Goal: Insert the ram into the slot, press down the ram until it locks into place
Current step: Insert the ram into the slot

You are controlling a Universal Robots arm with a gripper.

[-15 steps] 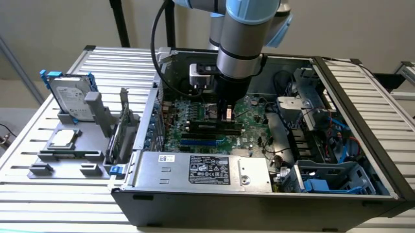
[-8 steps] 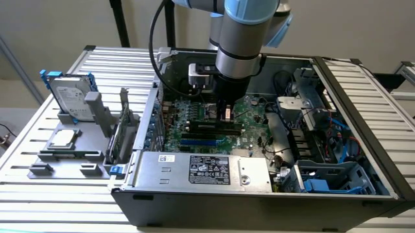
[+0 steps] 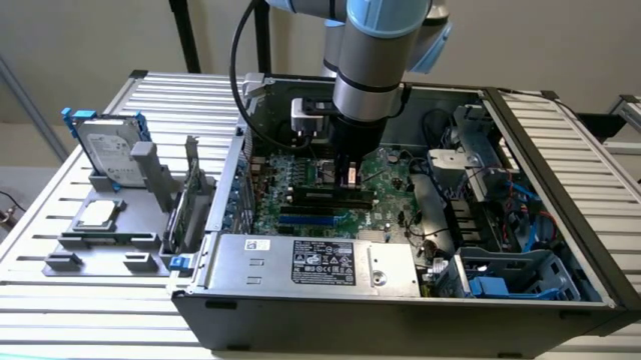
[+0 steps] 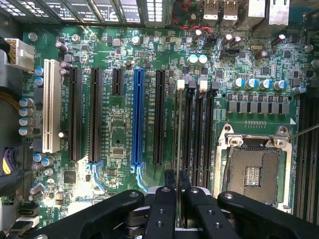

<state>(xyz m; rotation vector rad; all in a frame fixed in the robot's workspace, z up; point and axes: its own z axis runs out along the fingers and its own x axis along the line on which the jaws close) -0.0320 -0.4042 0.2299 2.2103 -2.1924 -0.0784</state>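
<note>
My gripper [image 4: 177, 191] reaches down into the open computer case [image 3: 521, 135] over the green motherboard [image 4: 119, 139]. It is shut on the ram [image 4: 178, 144], which the wrist view sees edge-on as a thin pale line between the black fingers [image 4: 164, 209]. The ram runs lengthwise along the outermost slot [image 4: 190, 134] of a group of parallel black memory sockets with pale latch tabs [image 4: 180, 84]. Whether its lower edge touches the slot cannot be told. In the exterior view the gripper [image 3: 350, 178] hangs right over the black slots [image 3: 320, 197].
A blue expansion slot [image 4: 138, 119], black slots and a white one [image 4: 50, 104] lie beside the memory sockets, with the CPU socket [image 4: 254, 169] on the other side. The power supply [image 3: 311, 262], drive cages [image 3: 506, 281] and cables crowd the case. A hard drive [image 3: 105, 150] stands on a fixture outside.
</note>
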